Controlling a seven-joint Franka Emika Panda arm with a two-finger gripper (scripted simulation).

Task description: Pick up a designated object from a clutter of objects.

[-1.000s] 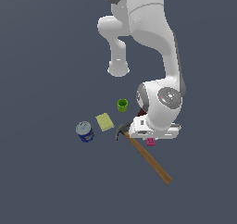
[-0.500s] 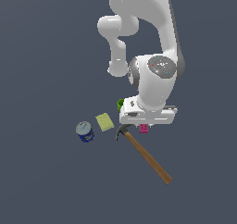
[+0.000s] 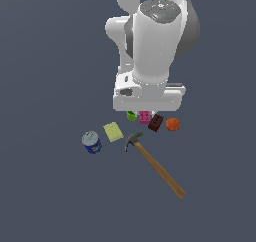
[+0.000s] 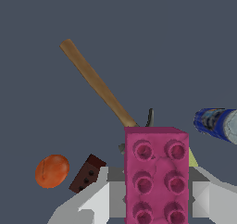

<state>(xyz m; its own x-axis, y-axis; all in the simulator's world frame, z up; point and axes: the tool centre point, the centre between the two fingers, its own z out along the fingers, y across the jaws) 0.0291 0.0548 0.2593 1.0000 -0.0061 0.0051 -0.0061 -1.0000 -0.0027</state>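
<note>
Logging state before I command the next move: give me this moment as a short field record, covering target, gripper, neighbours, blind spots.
target: pink studded brick, between the gripper's fingers in the wrist view
gripper: shut on the brick; in plain sight in the exterior view
lifted or resting: cannot tell
beside the brick: green cup, dark red-brown brick
further out: orange ball, yellow-green pad, blue can
hammer: lying flat, head towards the cup
blind spot: brick's underside
</note>
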